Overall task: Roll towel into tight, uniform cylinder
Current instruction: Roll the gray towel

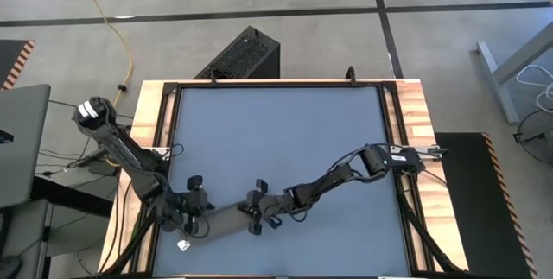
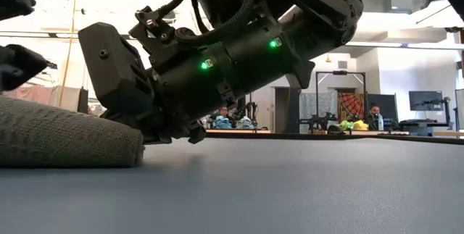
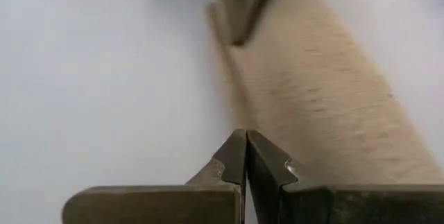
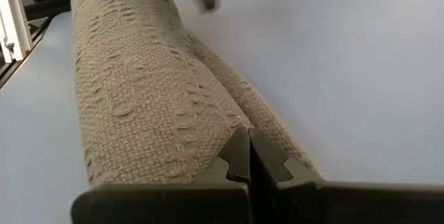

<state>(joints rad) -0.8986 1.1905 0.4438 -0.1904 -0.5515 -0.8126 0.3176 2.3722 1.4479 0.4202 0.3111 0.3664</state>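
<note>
Towel (image 4: 146, 92) lies rolled near the table's (image 1: 285, 132) front edge, between the arms. Left gripper (image 3: 246, 156) and right gripper (image 4: 248, 153) both pinched closed, empty, right tips against the roll, left raised above it. Risk: uneven pushing skews or loosens it.

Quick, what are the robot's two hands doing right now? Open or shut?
Left hand: shut, fingertips together, nothing between them, at one end of the rolled towel.
Right hand: shut, empty, fingertips against the towel's other end.

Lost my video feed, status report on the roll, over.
Left end effector shut, at one end of the towel. Right end effector shut, at the other end. Towel already rolled, lying near the table's front edge. Nothing in the way.
</note>
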